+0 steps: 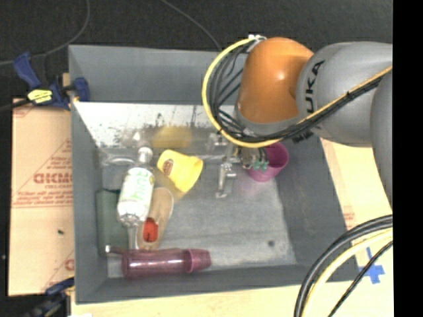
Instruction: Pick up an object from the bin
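Toward the back of the bin (pixel 135 74), the claw (pixel 225 180) hangs between a tipped yellow cup (pixel 180 169) and a purple cup (pixel 269 162). Can't tell if it's open. The yellow one's probably light, slick plastic, so grab the rim.

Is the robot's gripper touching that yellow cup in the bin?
Apart. The camera view shows a strip of bare grey bin floor between the gripper and the yellow cup.

Clear bottle (pixel 135 193), purple tube (pixel 165 263), perhaps green block (pixel 106 220)
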Available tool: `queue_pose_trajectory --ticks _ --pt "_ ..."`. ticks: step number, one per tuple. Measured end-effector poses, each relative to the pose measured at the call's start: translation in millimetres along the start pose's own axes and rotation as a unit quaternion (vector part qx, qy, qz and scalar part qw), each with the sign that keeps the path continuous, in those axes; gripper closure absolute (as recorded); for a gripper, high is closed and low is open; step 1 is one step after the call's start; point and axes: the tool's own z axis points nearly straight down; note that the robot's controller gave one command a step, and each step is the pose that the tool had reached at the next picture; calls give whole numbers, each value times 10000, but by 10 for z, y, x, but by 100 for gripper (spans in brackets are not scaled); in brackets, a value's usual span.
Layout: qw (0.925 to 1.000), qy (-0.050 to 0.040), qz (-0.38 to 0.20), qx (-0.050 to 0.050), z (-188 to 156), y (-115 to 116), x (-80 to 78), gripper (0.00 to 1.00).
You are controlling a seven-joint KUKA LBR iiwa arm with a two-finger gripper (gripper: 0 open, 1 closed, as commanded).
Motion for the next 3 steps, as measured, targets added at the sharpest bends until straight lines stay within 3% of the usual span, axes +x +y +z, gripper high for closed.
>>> queue_pose_trajectory --ticks 1,2,3 --pt "10000 -41 3 -3 -53 1 -15 0" --pt "9972 -7 -746 6 482 1 -98 0" --pt "9992 -81 -388 4 -105 -365 138 0"
